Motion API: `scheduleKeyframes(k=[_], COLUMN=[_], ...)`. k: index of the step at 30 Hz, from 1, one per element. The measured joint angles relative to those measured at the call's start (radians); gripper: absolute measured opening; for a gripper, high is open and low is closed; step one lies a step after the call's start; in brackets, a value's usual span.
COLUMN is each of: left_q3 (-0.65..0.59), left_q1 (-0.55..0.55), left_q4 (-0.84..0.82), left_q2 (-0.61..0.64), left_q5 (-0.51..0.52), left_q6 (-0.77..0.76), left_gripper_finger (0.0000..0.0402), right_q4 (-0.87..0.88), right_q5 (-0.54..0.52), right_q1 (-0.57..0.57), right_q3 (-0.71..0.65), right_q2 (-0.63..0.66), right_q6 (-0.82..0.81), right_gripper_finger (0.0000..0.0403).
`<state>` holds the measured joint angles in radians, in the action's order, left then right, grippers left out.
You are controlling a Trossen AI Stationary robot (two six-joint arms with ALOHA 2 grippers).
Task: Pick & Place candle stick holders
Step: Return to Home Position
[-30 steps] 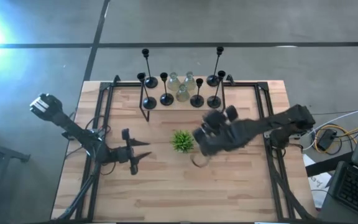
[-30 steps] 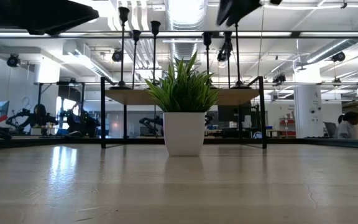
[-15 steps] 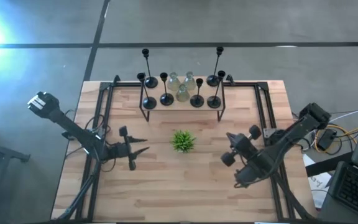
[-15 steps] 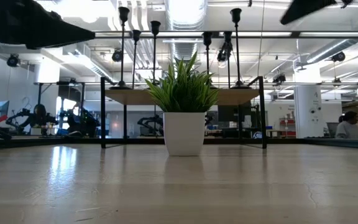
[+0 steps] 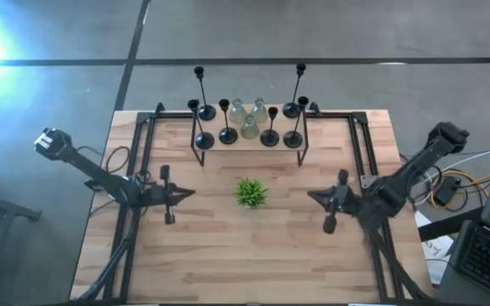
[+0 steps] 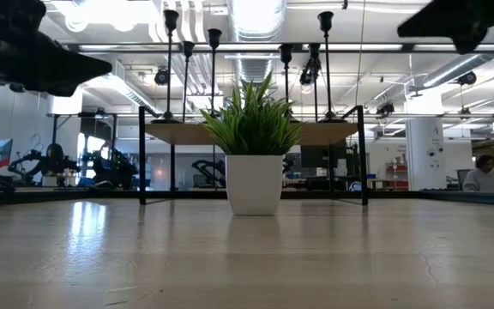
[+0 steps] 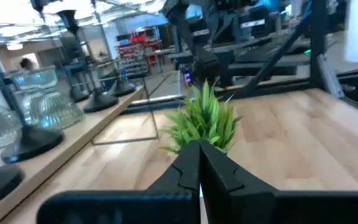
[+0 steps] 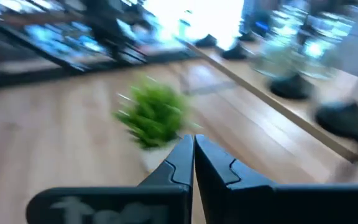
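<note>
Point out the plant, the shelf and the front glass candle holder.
plant (image 5: 250, 193): high view, middle of leaves.
shelf (image 6: 174, 134): low view, board's front edge.
front glass candle holder (image 5: 249, 128): high view, its body.

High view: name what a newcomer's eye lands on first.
A row of black candle stick holders and clear glass ones crowds the raised shelf at the far edge of the table. The small green plant stands alone mid-table, with the left hand and right hand shut, pointing at it from either side.
</note>
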<state>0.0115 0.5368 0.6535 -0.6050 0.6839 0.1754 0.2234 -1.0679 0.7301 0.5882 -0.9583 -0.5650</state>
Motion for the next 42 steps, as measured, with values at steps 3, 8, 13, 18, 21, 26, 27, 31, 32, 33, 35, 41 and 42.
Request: scheduleKeyframes(k=[3, 8, 13, 18, 21, 26, 27, 31, 32, 33, 35, 41, 42], left_q3=[-0.002, -0.002, -0.003, -0.003, -0.003, -0.004, -0.004, -0.004, -0.004, -0.004, -0.005, -0.005, -0.005], left_q1=[-0.051, -0.159, -0.309, -0.455, -0.510, -0.538, -0.538, -0.538, -0.538, -0.539, -0.544, -0.564, -0.570], left_q4=[-0.008, -0.070, -0.213, -0.246, -0.267, -0.355, -0.365, -0.365, -0.364, -0.364, -0.366, -0.431, -0.441], left_q2=[0.042, 0.087, 0.124, 0.158, 0.179, 0.216, 0.223, 0.244, 0.247, 0.251, 0.252, 0.255, 0.255], left_q5=[-0.136, -0.263, -0.361, -0.510, -0.561, -0.568, -0.569, -0.570, -0.570, -0.571, -0.588, -0.614, -0.614], left_q6=[-0.015, -0.046, -0.129, -0.151, -0.150, -0.127, -0.122, -0.110, -0.106, -0.102, -0.103, -0.115, -0.115], left_gripper_finger=[0.0004, 0.0003, 0.0002, 0.0001, 0.0001, 0.0001, 0.0001, 0.0000, 0.0000, 0.0000, 0.0000, 0.0000, 0.0000], right_q4=[-0.401, -0.734, -0.728, -0.732, -0.744, -0.957, -1.009, -0.922, -0.915, -0.904, -0.885, -0.854, -0.841], right_q5=[0.187, 0.507, 0.738, 0.989, 0.998, 0.998, 1.004, 1.022, 1.024, 1.024, 1.025, 1.018, 1.016], right_q1=[-0.067, -0.230, -0.430, -0.604, -0.647, -0.656, -0.656, -0.657, -0.657, -0.657, -0.657, -0.658, -0.663], right_q3=[-0.145, -0.291, -0.336, -0.356, -0.400, -0.544, -0.572, -0.575, -0.578, -0.579, -0.579, -0.579, -0.579], right_q2=[0.088, 0.152, 0.143, 0.141, 0.172, 0.258, 0.280, 0.352, 0.358, 0.365, 0.375, 0.367, 0.366], right_q6=[0.291, 0.490, 0.489, 0.514, 0.544, 0.593, 0.600, 0.604, 0.603, 0.603, 0.612, 0.661, 0.662], right_gripper_finger=[0.0008, 0.0008, 0.0008, 0.0008, 0.0008, 0.0008, 0.0008, 0.0008, 0.0008, 0.0008, 0.0008, 0.0008, 0.0008])
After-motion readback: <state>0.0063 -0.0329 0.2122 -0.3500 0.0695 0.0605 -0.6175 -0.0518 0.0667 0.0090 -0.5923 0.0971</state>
